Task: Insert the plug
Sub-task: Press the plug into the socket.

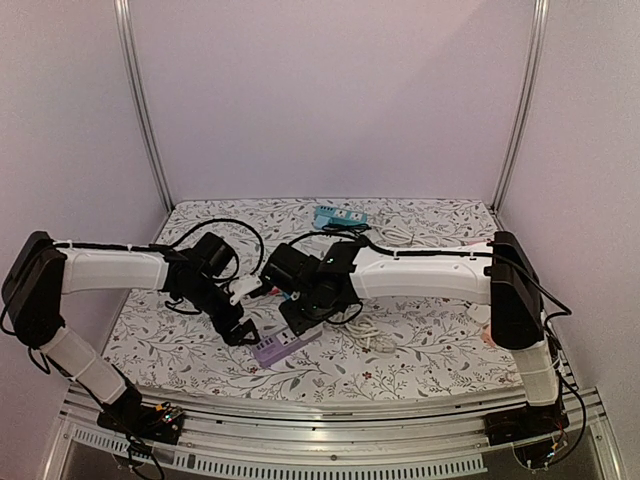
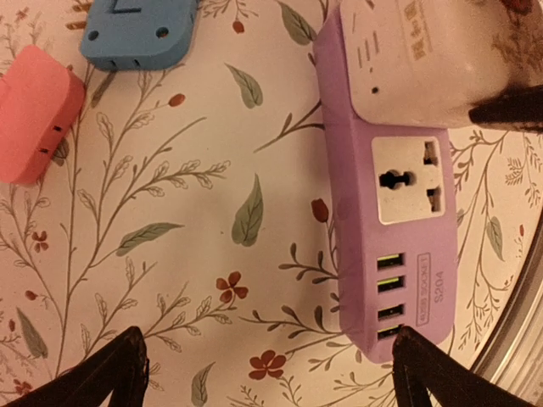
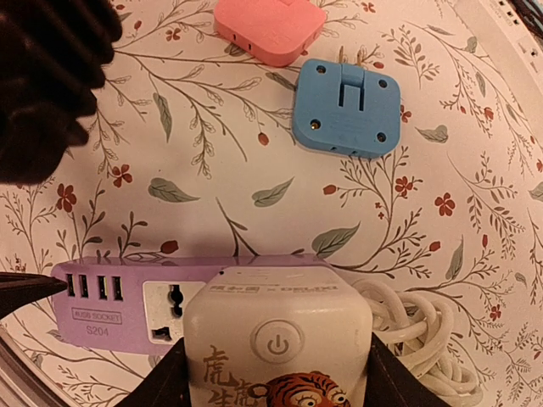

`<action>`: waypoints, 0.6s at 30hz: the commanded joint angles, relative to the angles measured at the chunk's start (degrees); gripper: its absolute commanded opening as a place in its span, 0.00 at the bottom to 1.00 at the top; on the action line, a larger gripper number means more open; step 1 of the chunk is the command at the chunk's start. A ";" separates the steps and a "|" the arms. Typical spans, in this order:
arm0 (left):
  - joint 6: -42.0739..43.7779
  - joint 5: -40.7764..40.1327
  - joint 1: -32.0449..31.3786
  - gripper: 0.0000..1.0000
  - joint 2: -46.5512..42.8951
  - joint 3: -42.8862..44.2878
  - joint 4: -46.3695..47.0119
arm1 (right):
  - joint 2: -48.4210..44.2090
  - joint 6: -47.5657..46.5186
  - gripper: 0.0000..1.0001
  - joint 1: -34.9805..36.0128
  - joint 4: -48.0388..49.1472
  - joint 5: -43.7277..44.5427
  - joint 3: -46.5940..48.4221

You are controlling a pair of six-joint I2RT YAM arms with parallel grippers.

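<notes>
White plug (image 3: pixel 277 339) on purple socket strip (image 3: pixel 97 301)

Purple power strip (image 2: pixel 348 220): one, showing four USB ports (image 2: pixel 390 284) and one universal socket (image 2: pixel 407 180).
White plug block (image 3: pixel 277 339), tiger print: one.
Pink adapter (image 3: pixel 267 25): one.
Blue adapter (image 3: pixel 348 106): one.
Coiled white cables (image 3: pixel 424 339): two.
Floral-covered desk (image 3: pixel 212 170): one.
</notes>
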 commanded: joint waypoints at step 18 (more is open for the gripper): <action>0.66 1.52 3.97 0.99 0.78 1.73 -2.28 | 22.89 -6.43 0.03 -1.72 -14.66 -7.67 -6.93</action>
